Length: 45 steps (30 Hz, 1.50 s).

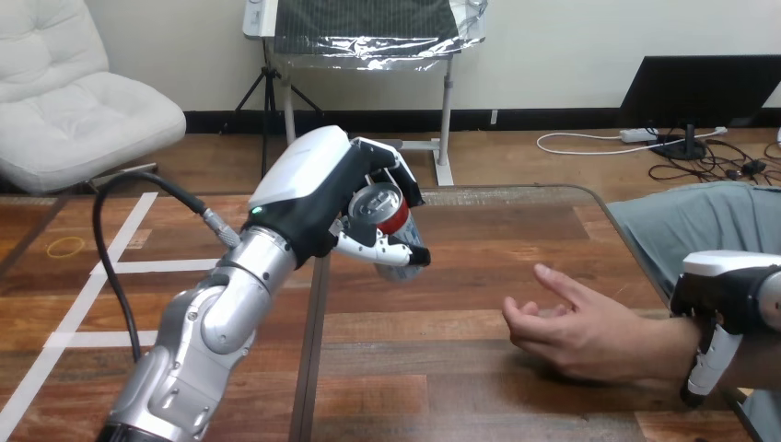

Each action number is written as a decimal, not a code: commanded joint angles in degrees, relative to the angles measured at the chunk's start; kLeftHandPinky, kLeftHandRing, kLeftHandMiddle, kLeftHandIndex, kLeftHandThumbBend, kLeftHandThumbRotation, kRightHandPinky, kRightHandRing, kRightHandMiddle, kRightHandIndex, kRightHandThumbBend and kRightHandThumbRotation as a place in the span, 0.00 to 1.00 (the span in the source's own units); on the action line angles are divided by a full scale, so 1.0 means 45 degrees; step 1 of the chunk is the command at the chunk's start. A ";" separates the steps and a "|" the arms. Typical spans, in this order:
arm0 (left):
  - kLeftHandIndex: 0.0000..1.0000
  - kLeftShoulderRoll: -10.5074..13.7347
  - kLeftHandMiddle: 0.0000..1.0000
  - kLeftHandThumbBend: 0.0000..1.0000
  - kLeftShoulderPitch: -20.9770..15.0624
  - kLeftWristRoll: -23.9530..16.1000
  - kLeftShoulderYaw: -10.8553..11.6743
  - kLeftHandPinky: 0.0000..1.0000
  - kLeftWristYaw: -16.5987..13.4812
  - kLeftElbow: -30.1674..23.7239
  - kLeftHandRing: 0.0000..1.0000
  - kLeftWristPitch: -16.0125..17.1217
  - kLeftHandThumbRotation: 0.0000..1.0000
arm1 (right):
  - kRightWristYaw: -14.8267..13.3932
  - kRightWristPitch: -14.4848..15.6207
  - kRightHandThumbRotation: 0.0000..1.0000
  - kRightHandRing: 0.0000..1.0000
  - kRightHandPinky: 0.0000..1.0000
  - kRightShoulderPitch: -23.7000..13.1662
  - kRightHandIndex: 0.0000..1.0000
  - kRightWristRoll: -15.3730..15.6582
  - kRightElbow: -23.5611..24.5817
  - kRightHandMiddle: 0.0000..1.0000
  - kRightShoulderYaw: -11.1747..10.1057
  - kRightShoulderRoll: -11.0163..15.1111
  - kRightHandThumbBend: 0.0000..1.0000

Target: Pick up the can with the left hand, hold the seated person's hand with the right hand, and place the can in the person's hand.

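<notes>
1. Head view, far left: a thin yellow rubber band (pixel 64 246) lies on the brown wooden tabletop (pixel 442 368) and has no part in the task. The silver left forearm (pixel 212 322) rises from the bottom edge over this area.
2. Left of centre: the left robot hand (pixel 313 189) has its fingers and thumb curled round the red-and-silver metal drink can (pixel 387 214). The grip is closed. The can is tilted, with its silver top facing the camera. It looks clear of the tabletop, carried in the air.
3. Centre-right: the person's hand (pixel 576 327) rests on the tabletop, palm turned up, fingers loosely spread and pointing left toward the can. Nothing lies in it. Can and palm are apart, with bare tabletop between them.
4. Right edge: the right robot hand (pixel 728 295) sits over the person's wrist (pixel 665 348). A black-and-white finger (pixel 705 368) is curled down round the near side of the wrist. This reads as a closed hold on the wrist rather than on the palm.
5. Progress (judgement):
   - The pick-up is done and the steadying hold appears to be in place.
   - What remains is to carry the can rightward and down to the open palm, set it in, and release it.
   - The task is probably past halfway, with the handover itself not yet done.
</notes>
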State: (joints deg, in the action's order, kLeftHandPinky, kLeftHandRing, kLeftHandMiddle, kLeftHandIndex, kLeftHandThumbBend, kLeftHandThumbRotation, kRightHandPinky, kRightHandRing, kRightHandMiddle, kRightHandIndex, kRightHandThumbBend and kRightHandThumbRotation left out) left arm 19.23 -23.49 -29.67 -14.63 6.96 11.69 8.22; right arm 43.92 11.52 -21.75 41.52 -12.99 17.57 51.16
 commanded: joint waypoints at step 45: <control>0.48 -0.2971 0.43 0.64 -0.2353 0.0525 -0.0467 0.31 0.0299 0.0298 0.36 -0.0709 0.00 | 0.0556 -0.0332 0.00 0.43 0.31 -0.2199 0.45 -0.0238 0.2396 0.54 -0.1294 0.0702 0.72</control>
State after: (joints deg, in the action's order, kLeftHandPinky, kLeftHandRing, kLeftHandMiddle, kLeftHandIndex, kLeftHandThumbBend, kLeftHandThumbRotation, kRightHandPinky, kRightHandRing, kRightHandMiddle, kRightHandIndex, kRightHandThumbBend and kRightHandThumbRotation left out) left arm 7.16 -28.46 -27.62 -16.31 8.49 13.66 5.46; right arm 46.73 10.24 -23.79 40.14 -4.62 15.16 51.55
